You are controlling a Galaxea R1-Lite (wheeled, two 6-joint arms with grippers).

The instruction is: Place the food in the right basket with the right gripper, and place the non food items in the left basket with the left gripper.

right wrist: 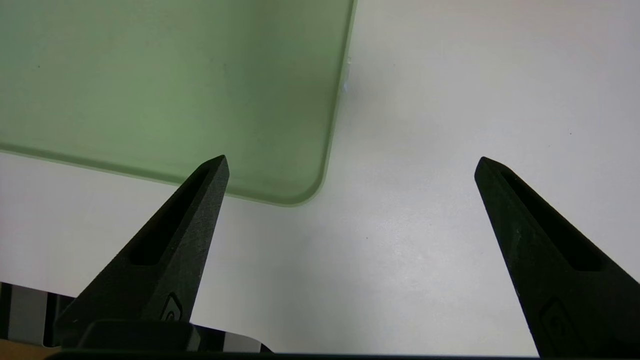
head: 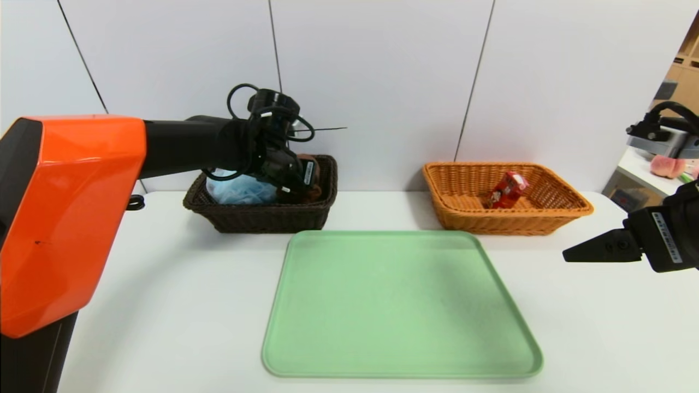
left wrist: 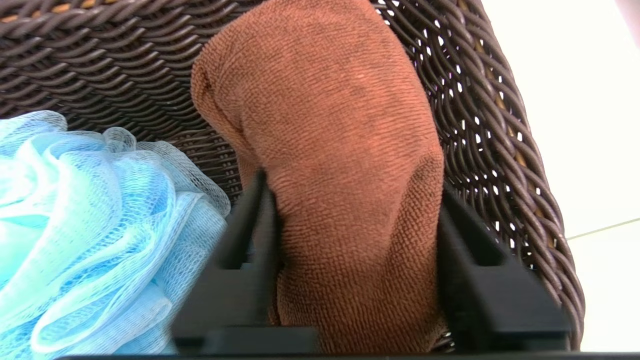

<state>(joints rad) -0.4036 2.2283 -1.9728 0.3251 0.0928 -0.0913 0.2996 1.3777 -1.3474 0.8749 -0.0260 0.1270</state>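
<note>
- Brown towel (left wrist: 340,150) and blue puff (left wrist: 100,215) sit in the dark basket (head: 267,221).
- My left gripper (left wrist: 352,182) is there; I can't tell if it grips.
- Red carton (head: 508,191) is in the orange basket (head: 502,221).
- My open right gripper (right wrist: 352,157) is by the green tray (head: 398,305).

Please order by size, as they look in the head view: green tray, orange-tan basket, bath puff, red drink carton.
1. Green tray
2. Orange-tan basket
3. Bath puff, partly hidden by the left arm
4. Red drink carton

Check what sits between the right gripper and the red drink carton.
Head view: between the right gripper and the red drink carton lie a stretch of bare white table and the orange-tan basket's near wall.
</note>
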